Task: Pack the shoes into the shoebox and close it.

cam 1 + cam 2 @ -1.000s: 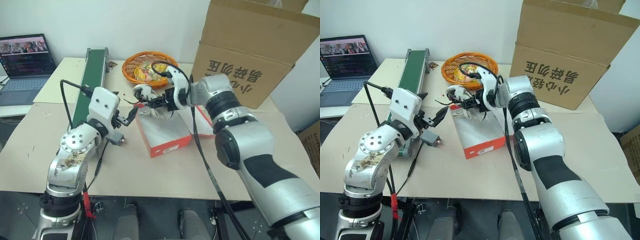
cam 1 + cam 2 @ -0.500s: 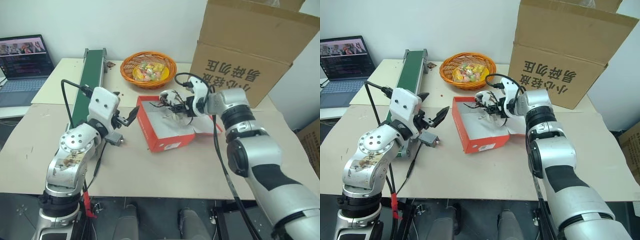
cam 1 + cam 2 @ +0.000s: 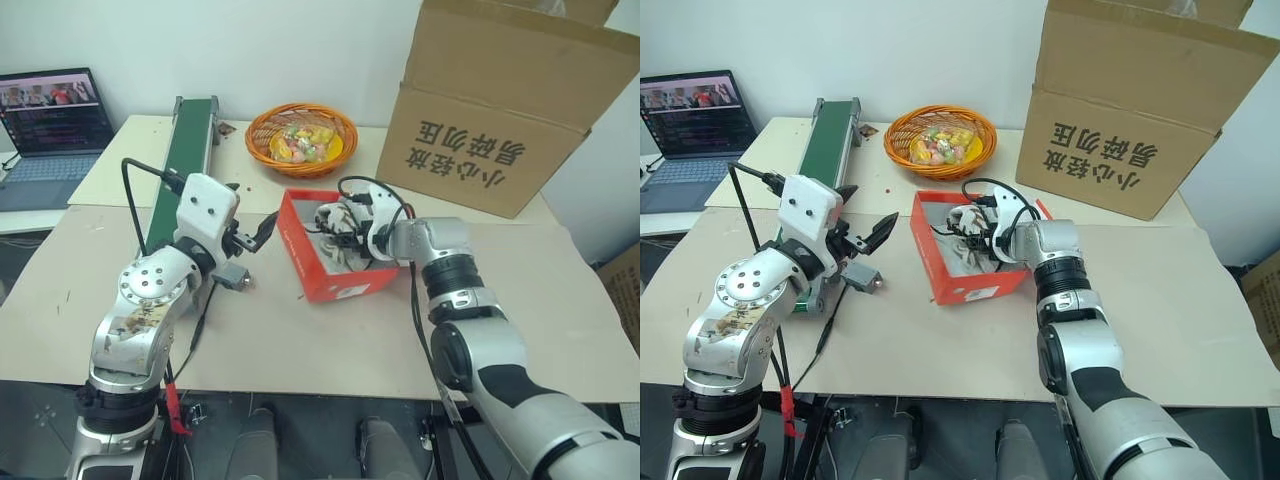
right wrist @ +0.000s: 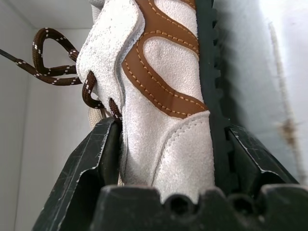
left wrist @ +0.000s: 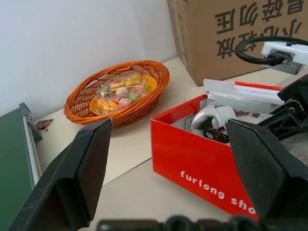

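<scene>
Red-orange cardboard marks the shoebox (image 3: 335, 262), sitting open on the beige table (image 3: 300, 340) in the left eye view, with a white shoe (image 3: 335, 225) lying inside it. The right hand (image 3: 340, 238) reaches down into the shoebox, its fingers on either side of that shoe; the left hand (image 3: 262, 232) hovers beside the shoebox's left wall, fingers spread wide with nothing between them. Behind the shoebox stands an orange wicker basket (image 3: 300, 140), a large brown carton (image 3: 500, 110) is behind it to the right, and a green conveyor (image 3: 180, 165) runs well to its left, with a laptop (image 3: 50, 130) farther left. From the left wrist view, the two black fingers (image 5: 82, 168) stand far apart, framing the shoebox with white lettering on its red side. A shoe's white toe pokes above the rim, and the lid (image 5: 240, 91) lies back behind it. In the right wrist view, the fingers (image 4: 96, 159) bracket the pale suede shoe, brown trim and dark laces (image 4: 53, 57) showing, against the shoebox's white inside; whether they press it I cannot tell.
</scene>
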You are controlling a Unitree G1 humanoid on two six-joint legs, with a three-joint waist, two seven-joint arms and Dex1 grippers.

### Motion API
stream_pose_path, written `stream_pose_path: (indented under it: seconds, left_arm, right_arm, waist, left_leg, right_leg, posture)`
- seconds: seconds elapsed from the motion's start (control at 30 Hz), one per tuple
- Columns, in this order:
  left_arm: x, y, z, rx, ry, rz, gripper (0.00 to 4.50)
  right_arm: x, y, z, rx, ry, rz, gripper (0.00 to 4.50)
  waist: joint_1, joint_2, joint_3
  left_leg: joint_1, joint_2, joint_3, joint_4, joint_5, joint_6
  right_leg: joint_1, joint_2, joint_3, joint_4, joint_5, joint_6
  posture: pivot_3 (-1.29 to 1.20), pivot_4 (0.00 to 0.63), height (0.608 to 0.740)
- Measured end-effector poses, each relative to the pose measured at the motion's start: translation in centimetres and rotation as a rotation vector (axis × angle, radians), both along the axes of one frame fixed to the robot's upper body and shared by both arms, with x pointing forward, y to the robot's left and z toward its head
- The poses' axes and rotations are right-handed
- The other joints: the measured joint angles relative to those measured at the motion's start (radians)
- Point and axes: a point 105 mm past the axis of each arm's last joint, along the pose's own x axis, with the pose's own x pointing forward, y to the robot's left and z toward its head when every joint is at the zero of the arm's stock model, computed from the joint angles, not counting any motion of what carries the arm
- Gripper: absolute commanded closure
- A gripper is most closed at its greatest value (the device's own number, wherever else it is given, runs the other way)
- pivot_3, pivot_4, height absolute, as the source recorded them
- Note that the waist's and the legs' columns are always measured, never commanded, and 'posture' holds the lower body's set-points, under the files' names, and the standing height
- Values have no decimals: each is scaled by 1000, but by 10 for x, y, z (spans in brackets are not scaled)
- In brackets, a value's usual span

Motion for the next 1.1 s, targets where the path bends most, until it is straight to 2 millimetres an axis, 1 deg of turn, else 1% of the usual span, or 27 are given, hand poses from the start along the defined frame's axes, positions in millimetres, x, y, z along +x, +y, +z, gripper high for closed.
stream_pose_path:
  seconds: [0.3, 0.43, 0.53, 0.6, 0.73, 0.8, 0.83, 0.9, 0.93, 0.97, 1.0, 1.03, 1.1]
  left_arm:
    - [0, 0, -2, 0, 17, 4, 518]
    - [0, 0, -2, -1, 16, 2, 518]
    - [0, 0, -1, -1, 15, 2, 518]
    - [0, 1, -1, -2, 14, 4, 518]
    - [0, 3, 0, 0, 11, 9, 518]
    - [-2, 1, 0, -4, 18, -12, 518]
    - [-6, 0, -3, 2, 32, -38, 518]
    - [-13, -2, -12, 14, 73, -80, 518]
    - [-16, -2, -20, 12, 107, -103, 518]
    - [-19, -2, -25, 5, 130, -121, 518]
    - [-23, -1, -32, 11, 170, -154, 518]
    - [-27, 1, -37, 20, 199, -171, 518]
    - [-29, 6, -37, 31, 212, -182, 518]
  right_arm:
    - [1, 4, 11, 24, -40, 8, 38]
    - [2, 4, 19, 30, -69, 7, 38]
    - [3, 6, 35, 30, -127, 22, 38]
    - [3, 7, 50, 23, -184, 41, 38]
    - [-2, 7, 75, 1, -269, 89, 38]
    - [-7, 7, 88, 16, -312, 128, 38]
    - [-12, 7, 98, 33, -346, 158, 38]
    - [-18, 5, 111, 59, -399, 207, 38]
    - [-24, 1, 118, 72, -432, 243, 38]
    - [-27, -2, 122, 78, -456, 271, 38]
    - [-37, -9, 124, 80, -503, 341, 38]
    - [-44, -16, 123, 79, -523, 383, 38]
    - [-57, -30, 114, 71, -542, 464, 38]
  waist:
    - [-1, 0, 0]
    - [-1, 0, 0]
    - [-2, 0, 0]
    - [-1, 0, 0]
    - [-1, 0, 0]
    - [-1, 0, 0]
    - [-1, 0, 0]
    - [-2, 0, 0]
    - [0, 0, 0]
    - [0, 0, 0]
    - [3, 0, 0]
    - [4, 0, 0]
    - [3, 0, 0]
  left_leg:
    - [0, 0, 0, 0, 0, 0]
    - [0, 0, 0, 0, 0, 0]
    - [0, 0, 0, 0, 0, 0]
    - [0, 0, 0, 0, 0, 0]
    - [0, 0, 0, 0, 0, 0]
    - [0, 0, 0, 0, 0, 0]
    - [0, 0, 0, 0, 0, 0]
    - [0, 0, 0, -1, 0, 0]
    - [1, 0, 0, -2, 0, 0]
    - [0, 0, 0, -2, 0, 0]
    - [0, 0, 0, -2, 0, 0]
    - [0, 0, 0, -1, 0, 0]
    - [1, 0, 0, -1, 0, -1]
  right_leg:
    - [1, 0, 0, 0, 0, 0]
    - [0, 0, 0, 0, 0, 0]
    - [0, 0, 0, 0, 0, 0]
    - [0, 0, 0, 0, 0, 0]
    - [0, 0, 0, 0, 0, 0]
    - [0, 0, 0, -1, 0, 0]
    - [0, 0, 0, -1, 0, 0]
    - [0, 0, 0, -1, 0, 0]
    - [0, 0, 0, -1, -1, -1]
    - [0, 0, 0, -1, -1, -1]
    - [0, 0, 0, -2, -3, -4]
    - [1, -1, 0, -3, -4, -6]
    - [2, -1, 0, -4, -4, -6]
  posture:
    - [0, 150, 721]
    - [0, 150, 721]
    - [0, 150, 721]
    - [0, 150, 721]
    - [0, 150, 721]
    - [0, 150, 721]
    - [0, 150, 721]
    - [0, 150, 721]
    - [0, 150, 721]
    - [0, 150, 721]
    - [0, 150, 721]
    - [0, 150, 721]
    - [0, 150, 721]
